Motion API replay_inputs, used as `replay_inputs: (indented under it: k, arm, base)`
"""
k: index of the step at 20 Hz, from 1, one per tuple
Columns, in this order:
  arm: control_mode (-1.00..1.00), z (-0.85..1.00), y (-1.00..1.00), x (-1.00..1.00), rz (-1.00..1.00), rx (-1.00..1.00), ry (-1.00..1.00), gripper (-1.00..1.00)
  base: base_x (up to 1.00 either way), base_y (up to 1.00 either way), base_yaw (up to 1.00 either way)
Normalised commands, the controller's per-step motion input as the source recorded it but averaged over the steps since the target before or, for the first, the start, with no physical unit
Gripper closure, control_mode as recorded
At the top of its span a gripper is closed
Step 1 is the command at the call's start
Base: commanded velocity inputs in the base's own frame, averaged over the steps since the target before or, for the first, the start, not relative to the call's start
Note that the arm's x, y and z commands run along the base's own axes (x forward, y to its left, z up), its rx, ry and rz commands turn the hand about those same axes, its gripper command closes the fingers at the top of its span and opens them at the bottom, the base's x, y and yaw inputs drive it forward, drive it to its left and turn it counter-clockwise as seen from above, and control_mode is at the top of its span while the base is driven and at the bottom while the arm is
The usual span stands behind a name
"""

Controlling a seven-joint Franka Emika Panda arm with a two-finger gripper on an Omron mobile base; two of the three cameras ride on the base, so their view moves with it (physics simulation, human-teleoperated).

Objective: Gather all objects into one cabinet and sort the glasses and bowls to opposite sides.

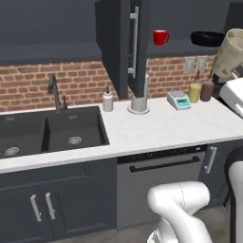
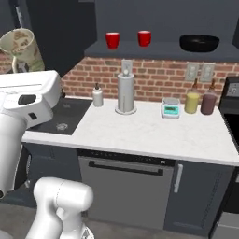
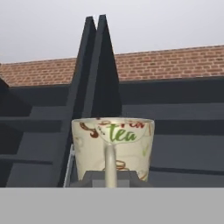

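progress check: the cream mug (image 3: pixel 113 153) is up in the air, clamped by its handle in the gripper (image 3: pixel 110 178), which is squeezed tight on it. in the left base view it hangs tilted at the far right, just beside the black bowl (image 1: pixel 207 39); in the right base view it sits top left, above the robot's white arm.

already inside the open cabinet (image 2: pixel 158 49): two red mugs (image 2: pixel 112 40) toward the left of the shelf, and the bowl over on the right side. so the sorting looks mostly done to me, mugs one side, bowl the other. what's left, i'd guess, is getting this last mug onto the shelf next to the red ones and letting go.

in the way: the cabinet door (image 1: pixel 134 45) stands swung open edge-on with its long pale handle, right between the sink side and the shelf, so the mug has to go around it. down on the bench (image 2: pixel 154 133) there's a paper towel holder (image 2: pixel 125 93), a soap bottle (image 2: pixel 97 97), a small scale (image 2: pixel 171 108) and two jars (image 2: pixel 192 101), all well below the shelf, so not really a bother. sink (image 1: pixel 52 130) is off to the left.
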Motion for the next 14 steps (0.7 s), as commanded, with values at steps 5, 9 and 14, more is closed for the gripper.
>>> replay_inputs:
  k: [5, 9, 14]
  arm:
    - [1.00, 0.00, 0.00, 0.00, 0.00, 0.00, 0.00, 1.00]
    - [1.00, 0.00, 0.00, 0.00, 0.00, 0.00, 0.00, 1.00]
    - [1.00, 0.00, 0.00, 0.00, 0.00, 0.00, 0.00, 1.00]
  base:
    - [0.66, -0.57, 0.00]
    - [0.59, -0.46, -0.01]
    - [0.76, -0.14, 0.00]
